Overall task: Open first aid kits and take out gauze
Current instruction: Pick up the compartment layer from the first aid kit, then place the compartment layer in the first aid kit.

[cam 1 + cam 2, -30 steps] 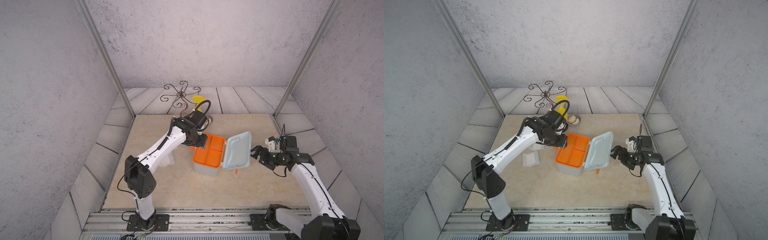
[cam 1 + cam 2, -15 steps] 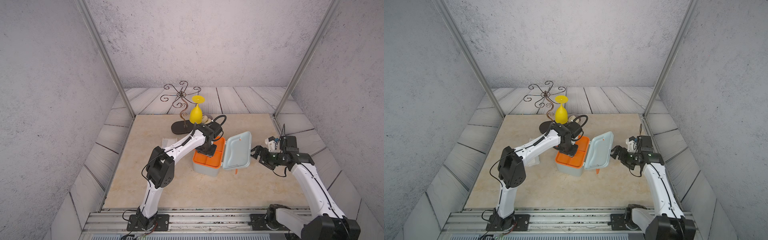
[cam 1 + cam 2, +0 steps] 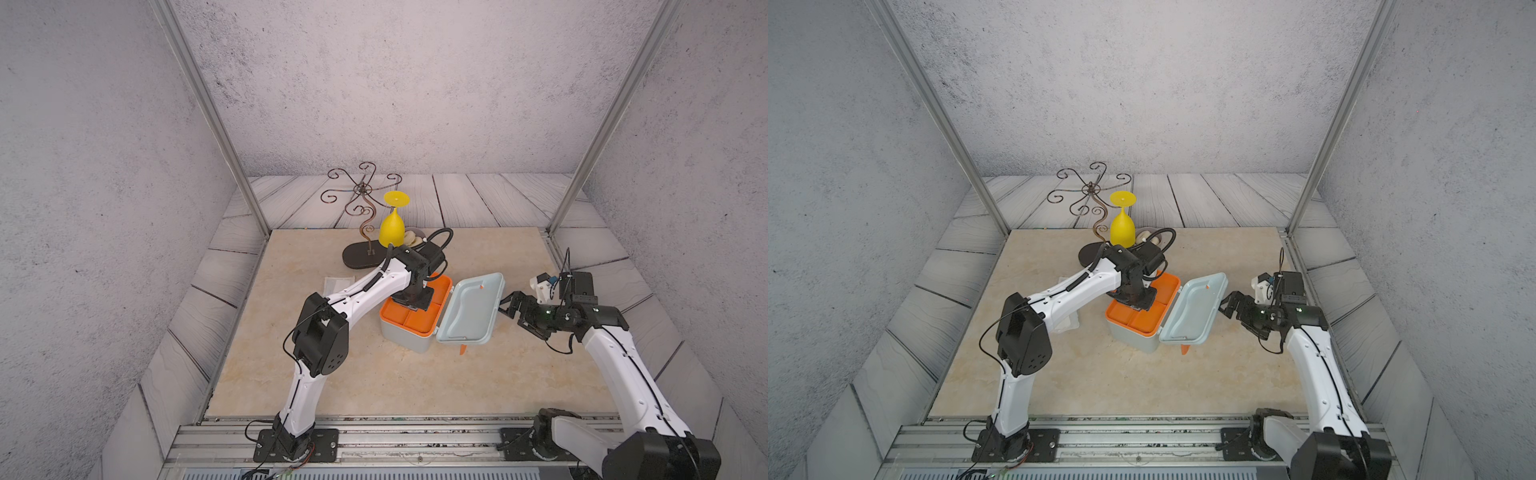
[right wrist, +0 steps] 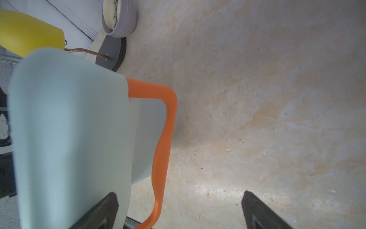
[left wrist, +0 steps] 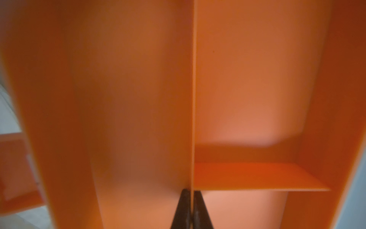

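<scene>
The pale grey-blue first aid kit point(image 3: 405, 338) stands open mid-table, its lid point(image 3: 469, 309) swung to the right and its orange divided tray point(image 3: 419, 322) showing no contents. My left gripper point(image 3: 411, 305) reaches down into the tray. In the left wrist view the left gripper point(image 5: 191, 210) is shut on the tray's thin upright divider point(image 5: 193, 99). My right gripper point(image 3: 509, 305) stands open just right of the lid, holding nothing. One finger point(image 4: 103, 210) lies by the lid's outer face point(image 4: 69, 128), near the orange handle point(image 4: 164, 138). Gauze point(image 3: 1070, 325) lies on the table left of the kit, mostly hidden by my left arm.
A scrolled metal stand point(image 3: 361, 195) with a yellow goblet point(image 3: 392, 230) hanging upside down stands behind the kit. A grey bowl point(image 4: 118, 19) of pale slices sits beside the stand. Metal frame posts rise at the table's back corners.
My left arm swung from the kit's back left edge down into the tray, and its jaws closed on the divider. The right arm has not moved, but the lid has shifted a little toward the front left with the kit.
</scene>
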